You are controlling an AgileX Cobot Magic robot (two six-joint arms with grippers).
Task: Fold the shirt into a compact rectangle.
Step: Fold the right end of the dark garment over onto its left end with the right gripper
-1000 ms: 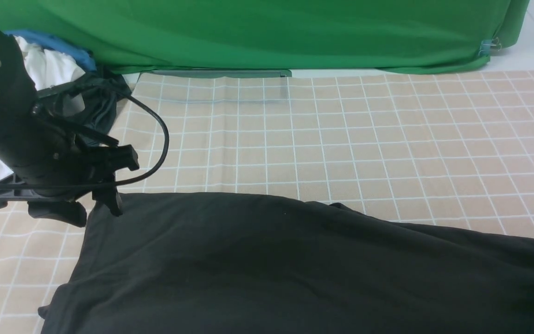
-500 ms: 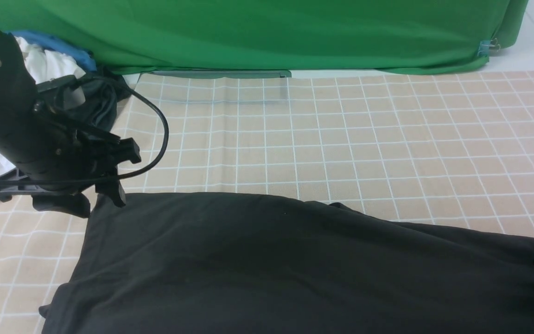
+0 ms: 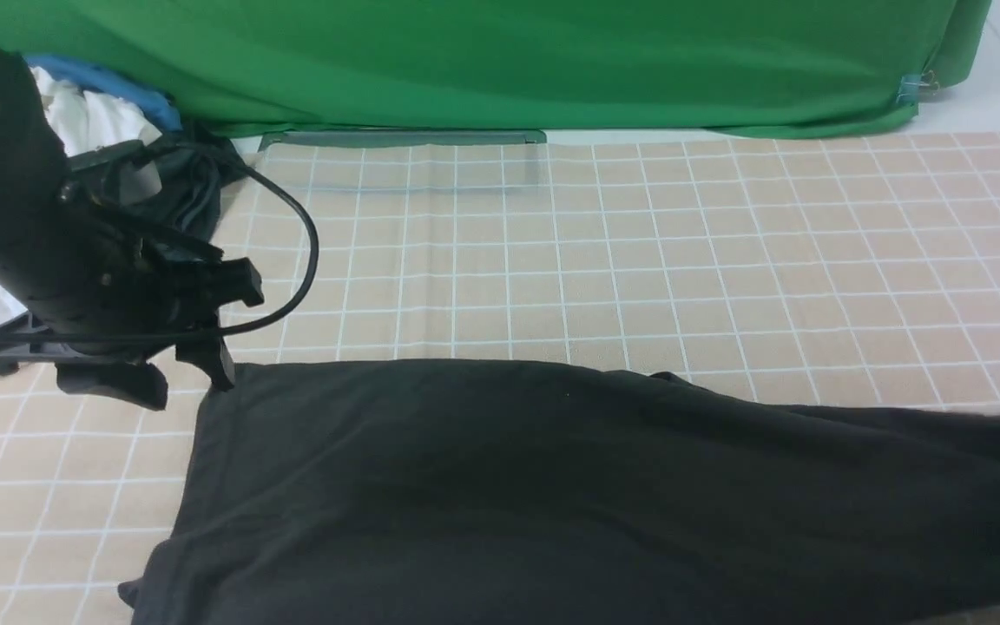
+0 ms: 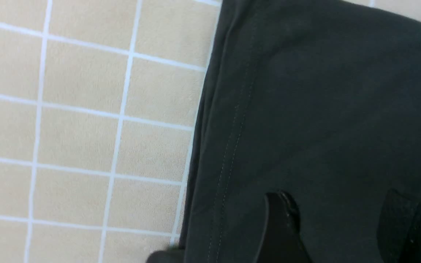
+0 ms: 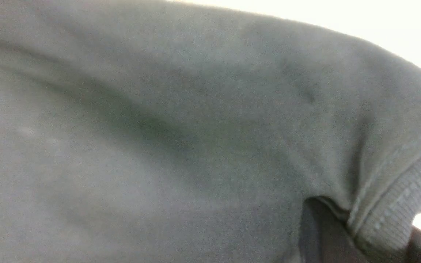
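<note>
The black shirt (image 3: 552,495) lies spread across the near half of the checked tablecloth (image 3: 639,260) and runs off the right edge of the front view. My left gripper (image 3: 183,382) hovers over its far-left corner. In the left wrist view that gripper (image 4: 342,223) is open above the stitched hem (image 4: 228,146), with nothing between its fingers. In the right wrist view the shirt (image 5: 159,128) fills the picture, and my right gripper (image 5: 375,237) is shut on its ribbed collar band (image 5: 393,212). No print shows.
A pile of clothes sits at the back left: a white garment (image 3: 92,121), something blue (image 3: 109,82) and a dark garment (image 3: 187,182). A green backdrop (image 3: 500,61) hangs along the far edge. The left arm's cable (image 3: 305,252) loops over the cloth.
My right gripper has closed on the shirt and risen a little. The whole shirt has slid to the right. The left arm has barely moved.
</note>
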